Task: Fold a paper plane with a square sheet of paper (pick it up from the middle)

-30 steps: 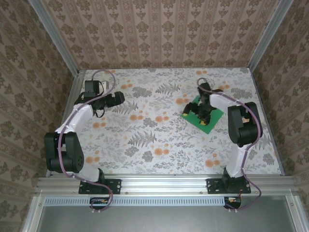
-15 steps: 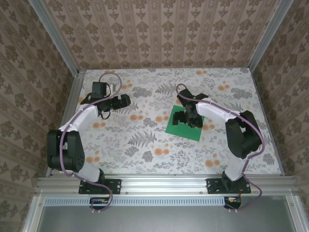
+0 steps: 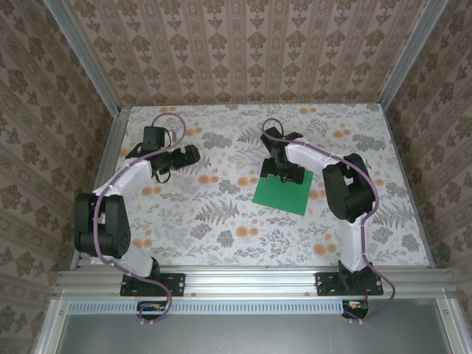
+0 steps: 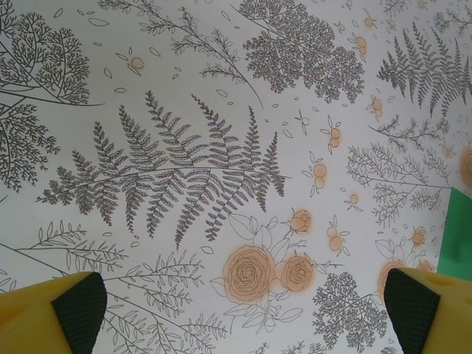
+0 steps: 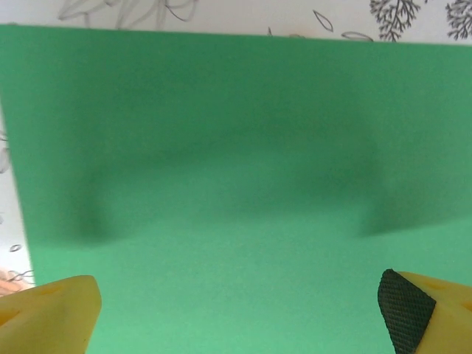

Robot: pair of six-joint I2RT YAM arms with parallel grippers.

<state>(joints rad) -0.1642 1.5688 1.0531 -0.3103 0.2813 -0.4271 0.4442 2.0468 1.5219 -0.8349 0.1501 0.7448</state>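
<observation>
The square sheet of paper (image 3: pixel 283 195) is bright green and lies flat and unfolded on the floral tabletop, right of centre. My right gripper (image 3: pixel 282 168) hovers over the sheet's far edge. In the right wrist view, the green sheet (image 5: pixel 236 147) spreads under my right gripper (image 5: pixel 232 317), whose yellow fingers (image 5: pixel 51 317) stand wide apart and open with nothing between them. My left gripper (image 3: pixel 187 155) is left of the sheet, open above bare table. The left wrist view has my left gripper (image 4: pixel 243 317) over printed roses, with a sliver of the sheet (image 4: pixel 459 236) at the right edge. The paper plane is out of view.
A floral cloth (image 3: pixel 214 214) covers the table. Patterned walls with metal corner posts (image 3: pixel 110 110) close in the back and both sides. An aluminium rail (image 3: pixel 243 280) carrying both arm bases runs along the near edge.
The green sheet slid left and nearer, from the right side toward the middle, under the right gripper. That gripper then drew back to the sheet's far edge. The left gripper shifted slightly right.
</observation>
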